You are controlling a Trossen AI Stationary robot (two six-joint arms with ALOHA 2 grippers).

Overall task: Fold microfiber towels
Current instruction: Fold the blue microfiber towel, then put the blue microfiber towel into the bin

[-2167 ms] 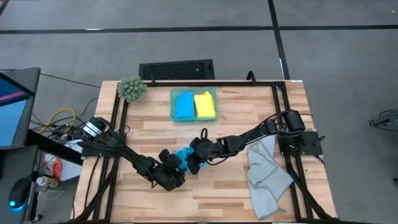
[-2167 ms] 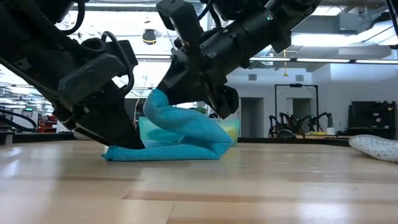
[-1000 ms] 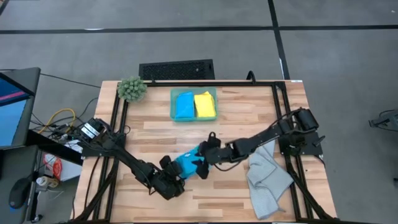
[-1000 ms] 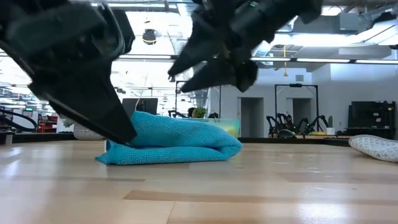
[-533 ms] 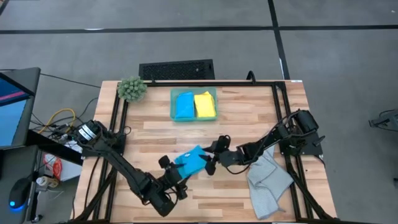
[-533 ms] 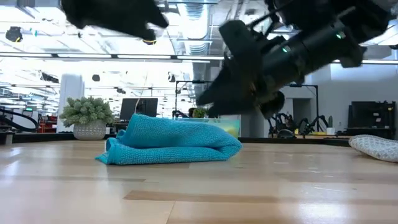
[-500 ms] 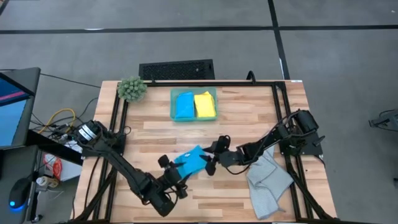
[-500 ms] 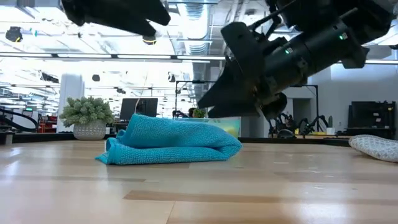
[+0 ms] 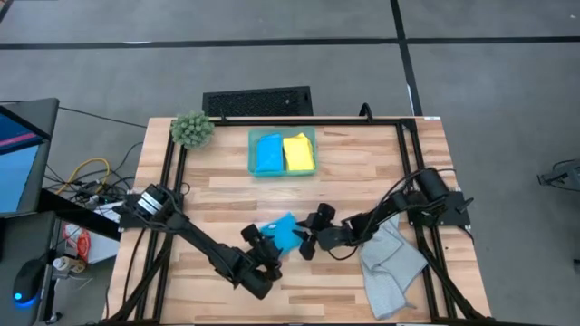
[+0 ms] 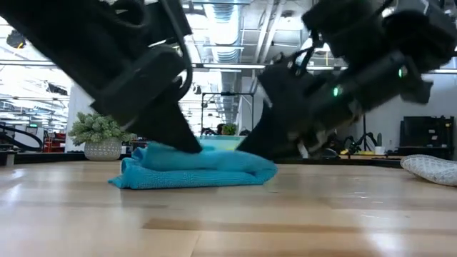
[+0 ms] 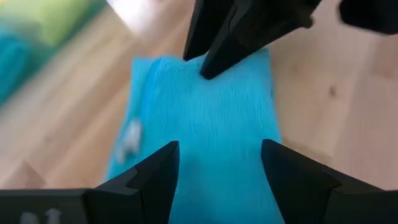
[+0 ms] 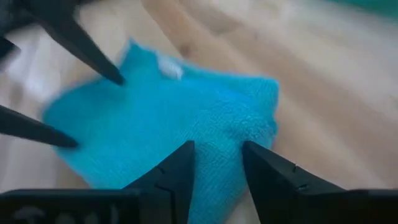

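We see the blue towel (image 11: 205, 130) lying folded on the wooden table (image 11: 348, 124), with a small white label (image 11: 129, 134) near one edge. The left gripper (image 11: 217, 177) is over it with its two dark fingers (image 11: 152, 180) spread apart. The fingertips of the other gripper (image 11: 214, 53) touch the far edge of the towel.

You look down on a plank table (image 9: 362, 163) standing on grey floor (image 9: 489, 81) crossed by dark seams — a dark grille (image 9: 257, 100) lies at its far edge, a monitor (image 9: 18, 163) and loose cables (image 9: 86, 172) to its left. Level across it you see a bright hall: ceiling strip lights (image 10: 43, 64), white walls (image 10: 428, 93), a dark doorway (image 10: 282, 133).
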